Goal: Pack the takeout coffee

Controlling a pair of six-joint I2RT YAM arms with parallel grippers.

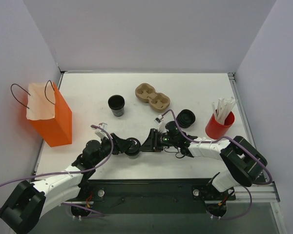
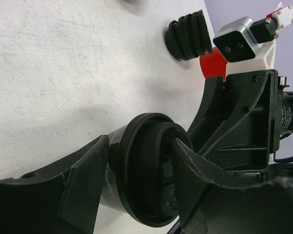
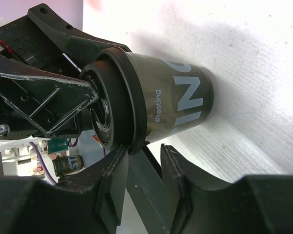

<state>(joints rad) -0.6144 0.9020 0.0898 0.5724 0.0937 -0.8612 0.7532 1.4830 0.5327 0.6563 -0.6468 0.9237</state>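
The takeout coffee (image 1: 133, 146), a black cup with a black lid, stands on the table between the two arms. My left gripper (image 1: 128, 145) is part open around it. In the left wrist view, one finger lies against the cup wall (image 2: 88, 180) and the other lies across the lid (image 2: 146, 170). My right gripper (image 1: 154, 140) is just right of the cup, its jaws a narrow gap apart. In the right wrist view, one fingertip (image 3: 118, 165) touches the lid rim of the cup (image 3: 180, 97). The orange bag (image 1: 51, 119) stands open at the far left.
A lidless black cup (image 1: 116, 105) and a cardboard cup carrier (image 1: 153, 96) sit behind the arms. A stack of black lids (image 1: 186, 118) and a red cup of white sticks (image 1: 219, 127) are at the right. White walls enclose the table.
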